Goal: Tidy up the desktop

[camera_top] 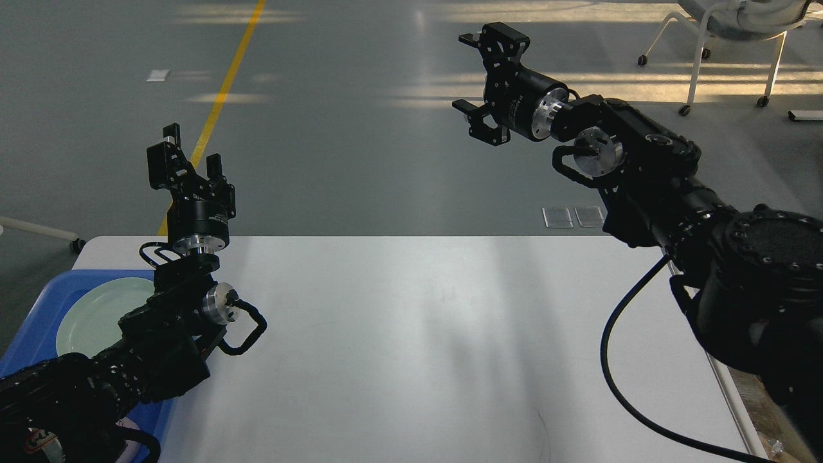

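The desktop [411,334] is a large white tabletop with rounded corners that fills the lower middle of the head view, and its surface is bare. My left gripper [186,154] is open and empty, held upright above the table's far left corner. My right gripper [479,77] is open and empty, raised high beyond the table's far edge, right of centre, with its jaws well apart.
A blue tray [38,308] with a pale green plate [96,315] lies at the table's left end, partly under my left arm. An off-white bin edge [726,386] shows at the right, mostly hidden by my right arm. A chair [733,26] stands far back.
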Controlling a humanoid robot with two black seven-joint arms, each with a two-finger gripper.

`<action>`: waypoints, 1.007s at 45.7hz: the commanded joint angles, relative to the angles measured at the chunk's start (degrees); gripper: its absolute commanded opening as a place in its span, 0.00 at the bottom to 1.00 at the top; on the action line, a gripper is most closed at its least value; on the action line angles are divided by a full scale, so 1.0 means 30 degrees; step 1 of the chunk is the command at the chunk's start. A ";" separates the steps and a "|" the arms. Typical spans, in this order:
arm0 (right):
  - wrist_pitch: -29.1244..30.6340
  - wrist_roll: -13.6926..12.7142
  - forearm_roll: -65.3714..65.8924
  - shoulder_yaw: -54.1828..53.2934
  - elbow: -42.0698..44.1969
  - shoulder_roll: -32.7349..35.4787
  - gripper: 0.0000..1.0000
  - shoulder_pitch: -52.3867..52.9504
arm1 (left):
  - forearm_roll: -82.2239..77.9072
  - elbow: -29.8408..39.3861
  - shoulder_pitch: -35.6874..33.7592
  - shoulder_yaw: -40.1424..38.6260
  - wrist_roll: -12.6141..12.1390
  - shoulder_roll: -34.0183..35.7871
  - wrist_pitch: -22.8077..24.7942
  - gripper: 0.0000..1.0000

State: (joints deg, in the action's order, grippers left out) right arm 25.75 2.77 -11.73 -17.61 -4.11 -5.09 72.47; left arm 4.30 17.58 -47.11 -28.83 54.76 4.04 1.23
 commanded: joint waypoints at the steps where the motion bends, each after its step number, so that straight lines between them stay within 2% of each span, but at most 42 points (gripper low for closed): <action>1: -0.1667 0.0044 -0.0512 -0.3412 -0.0007 -0.0354 1.00 -0.0894 | 0.0004 0.0000 0.0000 0.0000 0.0000 0.0002 0.0000 0.96; 8: -0.3572 0.0073 -0.1275 -0.6519 -0.0066 -0.0619 1.00 -0.1480 | 0.0004 0.0000 0.0000 0.0000 0.0000 0.0002 0.0000 0.96; 12: -0.3925 0.0132 -0.1509 -0.7838 -0.0066 -0.0619 1.00 -0.1686 | 0.0004 0.0000 0.0000 0.0000 0.0000 0.0002 0.0000 0.96; 28: -0.3955 0.0161 -0.1539 -0.9979 -0.0066 -0.0589 1.00 -0.2653 | -0.0025 0.0000 0.0000 0.0000 0.0000 0.0002 0.0000 0.96; 46: -0.3955 0.0161 -0.1539 -1.0741 -0.0095 -0.0384 1.00 -0.3063 | 0.0004 0.0000 0.0000 0.0000 0.0000 0.0002 0.0000 0.96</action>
